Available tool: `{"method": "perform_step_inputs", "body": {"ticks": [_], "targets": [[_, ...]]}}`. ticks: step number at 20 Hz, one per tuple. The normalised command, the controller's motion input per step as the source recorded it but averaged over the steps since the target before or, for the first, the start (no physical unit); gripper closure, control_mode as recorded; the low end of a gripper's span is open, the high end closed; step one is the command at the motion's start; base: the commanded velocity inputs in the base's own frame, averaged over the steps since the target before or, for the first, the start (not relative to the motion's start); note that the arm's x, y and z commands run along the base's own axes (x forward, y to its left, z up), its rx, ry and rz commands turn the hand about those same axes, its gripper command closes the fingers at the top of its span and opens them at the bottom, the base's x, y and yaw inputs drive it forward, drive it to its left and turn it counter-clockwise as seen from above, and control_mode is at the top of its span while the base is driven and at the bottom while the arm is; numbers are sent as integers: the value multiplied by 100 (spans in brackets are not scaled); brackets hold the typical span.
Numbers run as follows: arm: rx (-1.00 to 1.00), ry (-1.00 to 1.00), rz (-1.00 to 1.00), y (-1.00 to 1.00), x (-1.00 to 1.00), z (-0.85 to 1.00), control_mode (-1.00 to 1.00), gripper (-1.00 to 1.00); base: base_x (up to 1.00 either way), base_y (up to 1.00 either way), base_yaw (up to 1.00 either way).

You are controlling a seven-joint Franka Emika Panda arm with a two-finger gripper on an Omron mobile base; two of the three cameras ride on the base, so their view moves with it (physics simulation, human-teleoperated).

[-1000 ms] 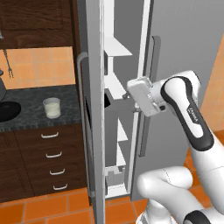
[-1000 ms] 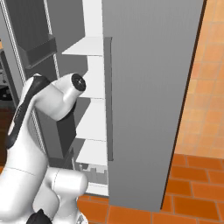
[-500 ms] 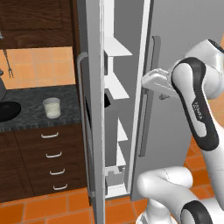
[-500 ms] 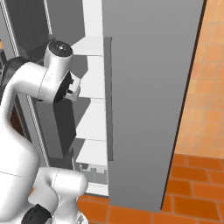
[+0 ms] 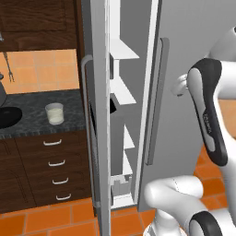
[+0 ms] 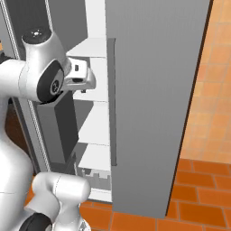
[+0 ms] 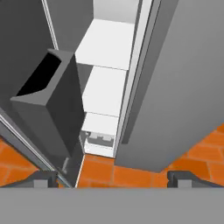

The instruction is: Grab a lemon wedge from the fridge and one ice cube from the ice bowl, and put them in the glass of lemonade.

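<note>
gripper (image 7: 112, 177) backed off the fridge (image 5: 179, 69) door handle (image 5: 156, 101), fingers spread, empty | door ajar | next: find lemon wedge inside

Fridge (image 5: 184, 69) with left door open, white shelves inside, glass of lemonade (image 5: 54, 113) on dark worktop (image 5: 41, 122), ice bowl (image 5: 7, 117) at left edge

The dark speckled table (image 5: 32, 122) carries the glass of lemonade (image 5: 54, 113), standing upright, and the ice bowl (image 5: 8, 117) near it at the picture's left edge. Inside the fridge (image 5: 184, 69), white shelves (image 7: 107, 89) are stacked above the orange tiled floor (image 6: 189, 189).
</note>
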Motion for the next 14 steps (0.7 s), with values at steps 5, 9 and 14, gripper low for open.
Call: {"method": "perform_step_inputs", "body": {"ticks": [5,9,14], "targets": [[-15,-3,-1,-18,68,-7,-100,-100,0,0,0],[0,2,-8,-17,100,-23,-100,-100,0,0,0],[7,6,-12,-47,89,-22,-100,-100,0,0,0]]}}
